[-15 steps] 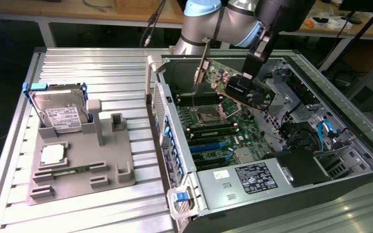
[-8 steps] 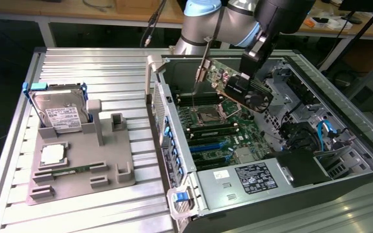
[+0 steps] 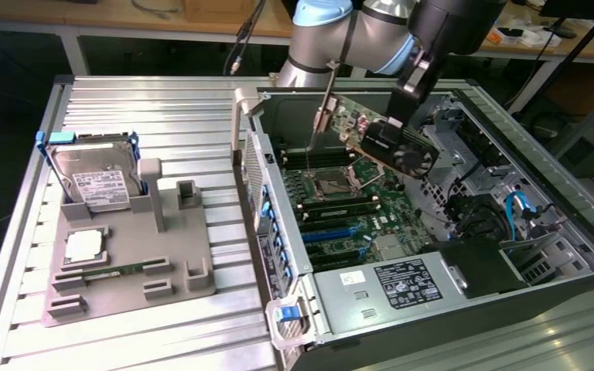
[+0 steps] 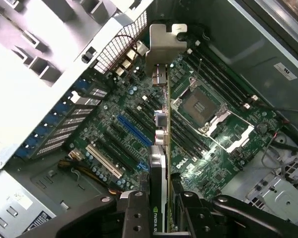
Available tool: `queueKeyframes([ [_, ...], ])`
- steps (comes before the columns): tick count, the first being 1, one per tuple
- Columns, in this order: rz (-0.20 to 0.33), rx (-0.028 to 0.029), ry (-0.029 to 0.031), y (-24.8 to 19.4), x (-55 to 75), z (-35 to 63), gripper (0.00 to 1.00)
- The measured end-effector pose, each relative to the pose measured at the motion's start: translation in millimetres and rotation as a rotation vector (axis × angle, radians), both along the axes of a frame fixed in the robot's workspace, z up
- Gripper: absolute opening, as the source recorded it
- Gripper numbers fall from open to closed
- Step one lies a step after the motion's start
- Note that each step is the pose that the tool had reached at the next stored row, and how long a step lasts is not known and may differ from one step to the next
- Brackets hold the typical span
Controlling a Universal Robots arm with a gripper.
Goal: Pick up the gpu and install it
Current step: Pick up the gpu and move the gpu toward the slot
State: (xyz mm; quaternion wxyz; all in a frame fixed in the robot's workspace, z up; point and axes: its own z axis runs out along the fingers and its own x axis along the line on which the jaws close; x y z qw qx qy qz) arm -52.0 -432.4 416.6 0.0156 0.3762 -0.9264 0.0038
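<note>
The gpu [image 3: 377,137] is clamped in the gripper [image 4: 161,203] above the motherboard [image 4: 216,171]. Misaligned, it could be jammed against the blue slot [image 4: 134,130].

The gpu [image 3: 380,137] — green, black cooler — hangs tilted above the motherboard [image 3: 354,205].

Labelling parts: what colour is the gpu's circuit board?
Green; the gpu shows it best in the exterior view.
</note>
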Motion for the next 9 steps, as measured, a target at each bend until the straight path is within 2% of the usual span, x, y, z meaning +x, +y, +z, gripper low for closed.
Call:
queueKeyframes([
  [9, 0.155, 0.0000, 0.0001, 0.0, 1.0, -3.2, 0.27],
])
